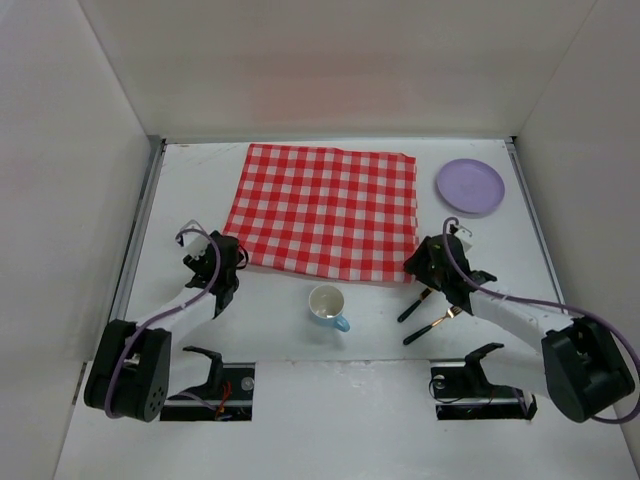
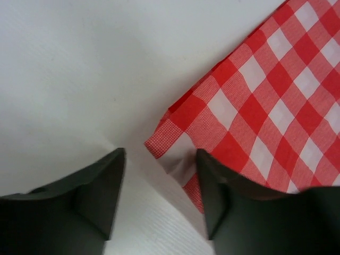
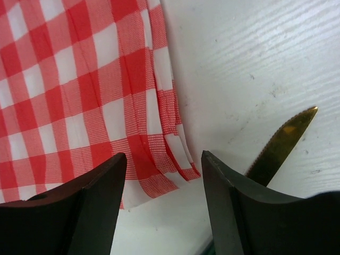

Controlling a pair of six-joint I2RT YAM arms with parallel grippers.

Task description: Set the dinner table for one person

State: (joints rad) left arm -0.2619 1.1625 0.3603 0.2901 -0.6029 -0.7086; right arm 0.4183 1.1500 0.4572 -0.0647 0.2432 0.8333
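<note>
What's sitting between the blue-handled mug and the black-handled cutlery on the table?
Nothing. In the top view, the strip of dinner table between the mug and the black-handled cutlery is bare white surface.

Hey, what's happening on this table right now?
Two robot arms are setting the table for one. The checked cloth lies spread out, and the left gripper and right gripper each sit open at a near corner of it, holding nothing. A cup stands on the near side of the cloth, cutlery lies by the right gripper, and a purple plate sits far right, off the cloth.
</note>
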